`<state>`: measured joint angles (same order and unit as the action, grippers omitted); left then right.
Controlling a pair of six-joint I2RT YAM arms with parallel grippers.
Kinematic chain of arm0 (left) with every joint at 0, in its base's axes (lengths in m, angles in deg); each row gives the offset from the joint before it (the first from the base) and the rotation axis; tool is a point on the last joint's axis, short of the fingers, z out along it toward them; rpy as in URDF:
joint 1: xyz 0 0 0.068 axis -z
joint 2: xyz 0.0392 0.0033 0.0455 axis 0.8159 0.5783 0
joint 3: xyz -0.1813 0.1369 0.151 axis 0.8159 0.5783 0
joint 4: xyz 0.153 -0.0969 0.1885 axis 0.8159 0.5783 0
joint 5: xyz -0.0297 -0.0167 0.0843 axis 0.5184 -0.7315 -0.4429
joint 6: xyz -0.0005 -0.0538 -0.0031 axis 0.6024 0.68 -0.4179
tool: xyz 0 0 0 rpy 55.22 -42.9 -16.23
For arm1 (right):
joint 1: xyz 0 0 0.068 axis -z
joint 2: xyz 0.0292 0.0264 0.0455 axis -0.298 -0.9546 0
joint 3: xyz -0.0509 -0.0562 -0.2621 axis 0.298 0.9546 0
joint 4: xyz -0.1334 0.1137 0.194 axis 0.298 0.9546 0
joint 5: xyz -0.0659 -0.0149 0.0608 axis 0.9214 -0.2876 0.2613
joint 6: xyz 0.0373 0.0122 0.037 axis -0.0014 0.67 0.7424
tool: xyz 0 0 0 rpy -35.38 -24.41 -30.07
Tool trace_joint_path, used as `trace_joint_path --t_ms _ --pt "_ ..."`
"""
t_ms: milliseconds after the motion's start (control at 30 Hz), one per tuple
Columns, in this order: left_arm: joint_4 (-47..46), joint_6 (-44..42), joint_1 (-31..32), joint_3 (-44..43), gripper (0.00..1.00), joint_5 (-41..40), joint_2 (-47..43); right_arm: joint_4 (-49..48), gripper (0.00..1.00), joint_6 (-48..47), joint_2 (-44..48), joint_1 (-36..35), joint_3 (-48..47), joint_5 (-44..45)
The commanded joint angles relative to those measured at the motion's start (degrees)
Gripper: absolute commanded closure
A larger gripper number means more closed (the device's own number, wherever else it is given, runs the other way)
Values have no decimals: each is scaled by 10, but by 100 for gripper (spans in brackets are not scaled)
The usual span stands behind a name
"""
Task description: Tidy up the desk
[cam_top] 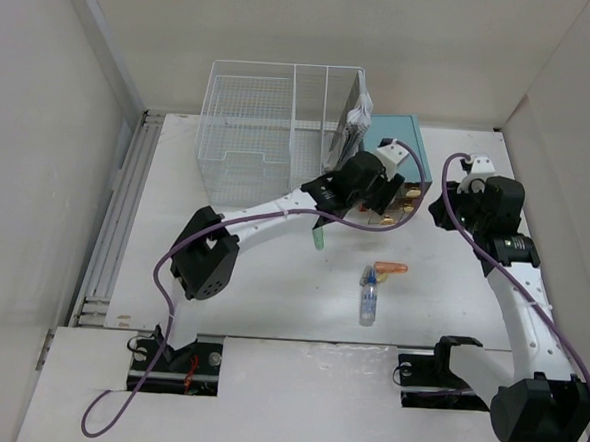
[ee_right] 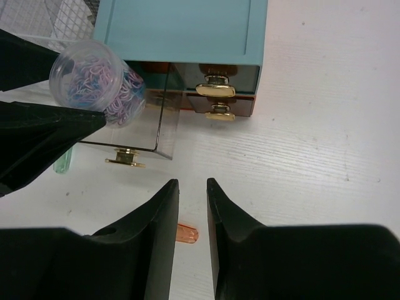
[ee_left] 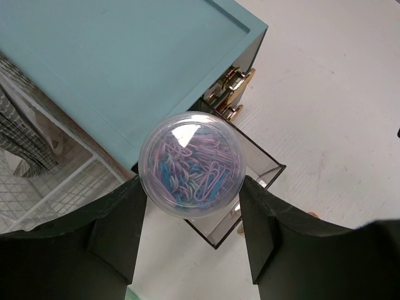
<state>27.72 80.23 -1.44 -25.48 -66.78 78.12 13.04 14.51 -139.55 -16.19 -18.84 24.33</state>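
Observation:
The white desk (cam_top: 270, 300) holds a teal box (cam_top: 401, 132) with small drawers. One drawer (ee_left: 250, 187) is pulled out. My left gripper (cam_top: 382, 196) is shut on a clear round tub of pink and blue paper clips (ee_left: 192, 164) and holds it over the open drawer's near end. The tub also shows in the right wrist view (ee_right: 97, 81), above the drawer (ee_right: 140, 119). My right gripper (ee_right: 192, 184) is empty, its jaws a narrow gap apart, above the bare desk in front of the box (ee_right: 187, 31). It is right of the box in the top view (cam_top: 444, 212).
A white wire-mesh rack (cam_top: 271, 129) stands behind and left of the box. An orange piece (cam_top: 392, 268) and a clear bottle-like item (cam_top: 369, 298) lie on the desk in front. A green item (cam_top: 319, 239) lies under the left arm. White walls enclose the desk.

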Motion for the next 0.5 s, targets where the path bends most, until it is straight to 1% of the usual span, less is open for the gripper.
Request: trace_joint_path --t_ms 0,133,200,233,267,300,367,400,433,467 --pt "-16 -7 -2 -31 98 11 0 -2 70 -4 -6 3 -29 -9" --pt "-16 -7 -2 -26 97 11 0 -2 70 -4 -6 3 -29 -16" --pt "-16 -7 -2 -26 91 11 0 -2 70 -4 -11 3 -29 -22" --pt "-16 -7 -2 -26 86 11 0 -2 70 -4 -11 3 -29 -29" --pt "-16 -7 -2 -26 66 11 0 -2 70 -4 -11 3 -29 -29" --pt "-16 -7 -2 -26 54 11 0 -2 68 -4 -16 3 -29 -41" --pt "-16 -7 -2 -26 44 6 -14 3 67 -4 -16 3 -29 -54" --pt "-22 -7 -2 -26 27 1 -20 3 67 -4 -22 3 -29 -61" --pt "-22 -7 -2 -17 24 1 -27 3 67 -4 -22 3 -29 -72" --pt "-29 -7 -2 -12 24 1 -34 8 67 -4 -27 3 -29 -72"
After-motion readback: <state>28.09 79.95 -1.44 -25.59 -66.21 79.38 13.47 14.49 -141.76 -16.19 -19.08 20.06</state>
